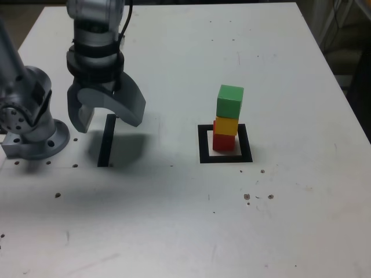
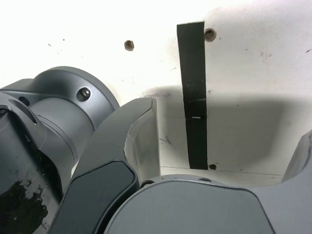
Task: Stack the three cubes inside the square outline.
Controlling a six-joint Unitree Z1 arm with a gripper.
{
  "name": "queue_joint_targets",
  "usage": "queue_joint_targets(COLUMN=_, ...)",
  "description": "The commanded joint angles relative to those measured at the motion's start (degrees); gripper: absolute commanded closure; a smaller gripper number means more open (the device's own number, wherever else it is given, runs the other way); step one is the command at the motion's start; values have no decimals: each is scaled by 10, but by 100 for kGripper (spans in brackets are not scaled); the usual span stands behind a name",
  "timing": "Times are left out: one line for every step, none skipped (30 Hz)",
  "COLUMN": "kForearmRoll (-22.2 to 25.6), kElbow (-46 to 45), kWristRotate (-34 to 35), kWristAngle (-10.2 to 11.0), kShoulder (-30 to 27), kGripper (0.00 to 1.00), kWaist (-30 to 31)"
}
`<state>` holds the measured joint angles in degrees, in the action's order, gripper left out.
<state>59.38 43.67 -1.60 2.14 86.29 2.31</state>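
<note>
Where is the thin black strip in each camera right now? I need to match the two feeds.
Exterior view: the thin black strip lies on the white table, toward the exterior view's left, just below the open gripper and well apart from the square outline.
Wrist view: the strip runs lengthwise along the table between the open jaws.
Shared landmark: the arm's grey base, beside the strip in both.

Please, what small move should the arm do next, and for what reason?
Probably none beyond holding away: the green cube sits on the yellow cube on the red cube inside the square outline, and the open pincer is empty above the black strip.
</note>
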Motion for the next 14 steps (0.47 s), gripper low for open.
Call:
queue_joint_targets(kForearmRoll=-5, kElbow=-5, kWristRotate=1, kWristAngle=-3, kShoulder=3, kGripper=1, kWaist=-1)
queue_joint_targets(kForearmRoll=-8, kElbow=-6, kWristRotate=1, kWristAngle=-5, kShoulder=4, kGripper=1, kWaist=-1)
queue_joint_targets(kForearmRoll=-10, kElbow=-8, kWristRotate=1, kWristAngle=-6, kShoulder=5, kGripper=1, kWaist=-1)
queue_joint_targets(kForearmRoll=-12, kElbow=-10, kWristRotate=1, kWristAngle=-7, kShoulder=6, kGripper=1, kWaist=-1)
queue_joint_targets(kForearmRoll=-14, kElbow=-11, kWristRotate=1, kWristAngle=-8, kShoulder=7, kGripper=1, kWaist=-1)
queue_joint_targets(kForearmRoll=-16, kElbow=-13, kWristRotate=1, kWristAngle=-8, kShoulder=7, kGripper=1, kWaist=-1)
queue_joint_targets(kForearmRoll=-18, kElbow=-14, kWristRotate=1, kWristAngle=-9, kShoulder=8, kGripper=1, kWaist=-1)
queue_joint_targets(kForearmRoll=-19, kElbow=-16, kWristRotate=1, kWristAngle=-10, kShoulder=9, kGripper=1, kWaist=-1)
queue_joint_targets(kForearmRoll=-20, kElbow=-17, kWristRotate=1, kWristAngle=-10, kShoulder=9, kGripper=1, kWaist=-1)
queue_joint_targets(kForearmRoll=-22, kElbow=-17, kWristRotate=1, kWristAngle=-10, kShoulder=10, kGripper=1, kWaist=-1)
queue_joint_targets(kForearmRoll=-22, kElbow=-18, kWristRotate=1, kWristAngle=-10, kShoulder=10, kGripper=1, kWaist=-1)
queue_joint_targets(kForearmRoll=-23, kElbow=-18, kWristRotate=1, kWristAngle=-11, kShoulder=10, kGripper=1, kWaist=-1)
queue_joint_targets(kForearmRoll=-24, kElbow=-19, kWristRotate=1, kWristAngle=-11, kShoulder=10, kGripper=1, kWaist=-1)
queue_joint_targets(kForearmRoll=-24, kElbow=-19, kWristRotate=1, kWristAngle=-11, kShoulder=11, kGripper=1, kWaist=-1)
